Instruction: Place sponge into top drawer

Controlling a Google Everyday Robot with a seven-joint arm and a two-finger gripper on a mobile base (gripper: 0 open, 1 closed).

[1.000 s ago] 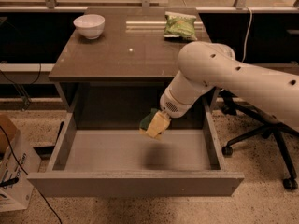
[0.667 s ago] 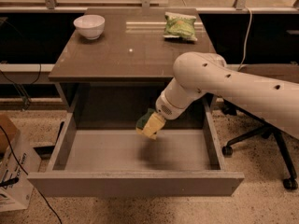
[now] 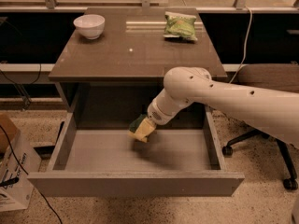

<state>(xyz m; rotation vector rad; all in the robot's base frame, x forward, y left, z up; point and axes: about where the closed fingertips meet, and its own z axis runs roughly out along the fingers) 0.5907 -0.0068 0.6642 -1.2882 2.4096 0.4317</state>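
The top drawer (image 3: 135,183) is pulled wide open under the brown tabletop, its grey floor bare. My white arm reaches in from the right, over the drawer. My gripper (image 3: 144,127) is at the arm's end, above the middle of the drawer floor, and the sponge (image 3: 141,128) sits at its tip, dark green on one side and yellow on the other. The sponge hangs above the drawer floor, tilted, and casts a shadow below it.
A white bowl (image 3: 89,25) stands at the tabletop's (image 3: 131,55) back left and a crinkly green snack bag (image 3: 180,26) at the back right. A cardboard box (image 3: 11,171) is on the floor at the left. An office chair base (image 3: 261,148) is at the right.
My arm has swung left and lower over the drawer, carrying the sponge from right of centre toward the middle of the drawer.
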